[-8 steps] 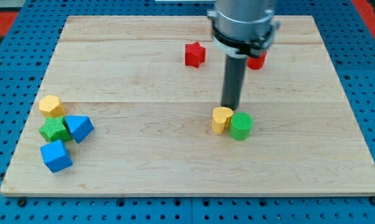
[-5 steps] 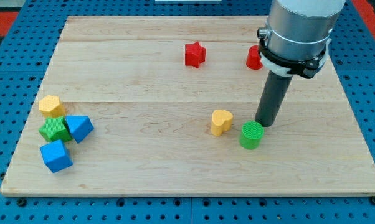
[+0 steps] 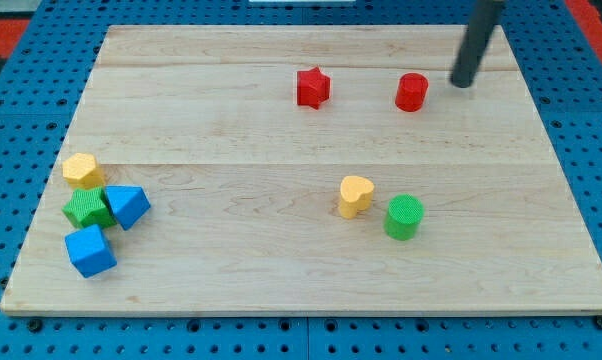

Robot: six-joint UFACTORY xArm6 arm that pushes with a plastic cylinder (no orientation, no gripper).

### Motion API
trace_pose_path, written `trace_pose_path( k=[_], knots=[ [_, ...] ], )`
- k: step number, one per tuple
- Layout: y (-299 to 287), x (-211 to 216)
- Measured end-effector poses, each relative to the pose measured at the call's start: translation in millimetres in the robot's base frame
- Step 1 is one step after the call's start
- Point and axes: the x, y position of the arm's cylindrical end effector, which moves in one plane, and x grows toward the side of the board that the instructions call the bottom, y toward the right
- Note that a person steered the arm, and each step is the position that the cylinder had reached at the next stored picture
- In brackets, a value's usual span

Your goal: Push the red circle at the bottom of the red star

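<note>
My tip (image 3: 463, 84), bare, has swung level away from the green cylinder (image 3: 404, 217); now right of red wooden circle (image 3: 412, 92); red star (image 3: 313, 87) waits leftward.

A lab bench: a wooden board (image 3: 281, 150) on blue perforated mounting plate (image 3: 21, 120), with small coloured blocks.

A: What part of the arm is visible?
B: Only a straight, dark grey cylindrical rod, smooth and unmarked, ending in my tip (image 3: 462, 85), cut flat
</note>
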Motion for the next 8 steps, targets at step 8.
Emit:
trace_pose_path(
  k=[8],
  knots=[
    [-256,86]
  ],
)
